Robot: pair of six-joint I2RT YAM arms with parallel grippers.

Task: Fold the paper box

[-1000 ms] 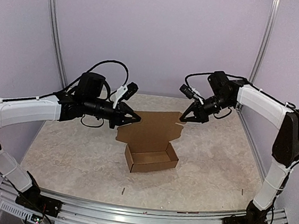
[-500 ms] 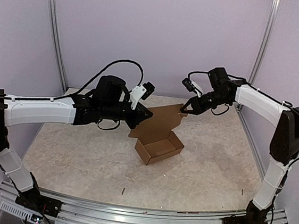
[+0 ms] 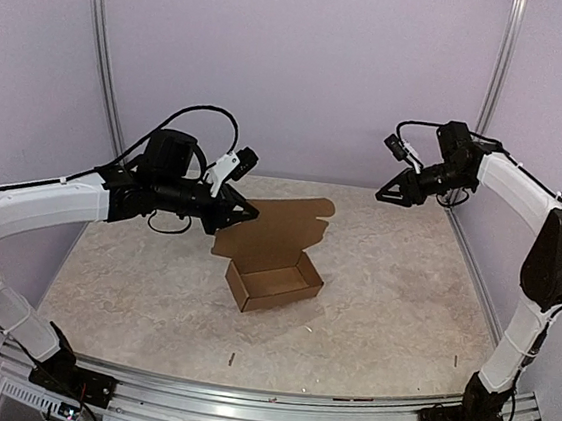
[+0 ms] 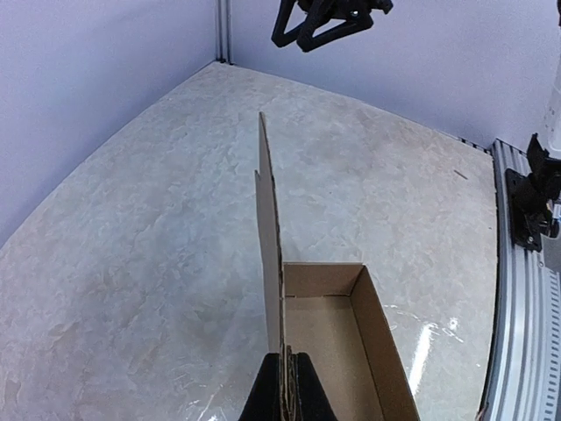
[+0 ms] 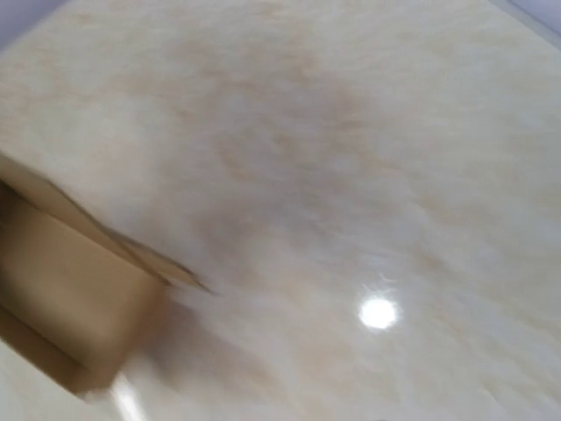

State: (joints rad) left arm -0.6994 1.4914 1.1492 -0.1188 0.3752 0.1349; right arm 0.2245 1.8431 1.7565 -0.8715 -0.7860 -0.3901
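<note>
The paper box (image 3: 275, 282) is a shallow brown cardboard tray held up off the table, its lid (image 3: 284, 226) standing upright along the back wall. My left gripper (image 3: 248, 213) is shut on the lid's left edge. In the left wrist view the fingertips (image 4: 287, 386) pinch the card edge-on, with the tray's wall (image 4: 386, 351) to the right. My right gripper (image 3: 383, 194) hangs in the air to the back right, apart from the box, jaws open and empty; the left wrist view also shows the right gripper (image 4: 298, 39). The blurred right wrist view shows only a box corner (image 5: 61, 289).
An aluminium rail (image 3: 261, 404) runs along the near table edge, and upright posts (image 3: 105, 71) stand at the back corners. A small dark scrap (image 3: 230, 358) lies on the marbled table in front of the box. The right arm's base (image 4: 535, 197) stands by the rail.
My right gripper has let go of the lid's right corner, opened and pulled back up to the right. My left gripper has carried lid and box back leftward.
</note>
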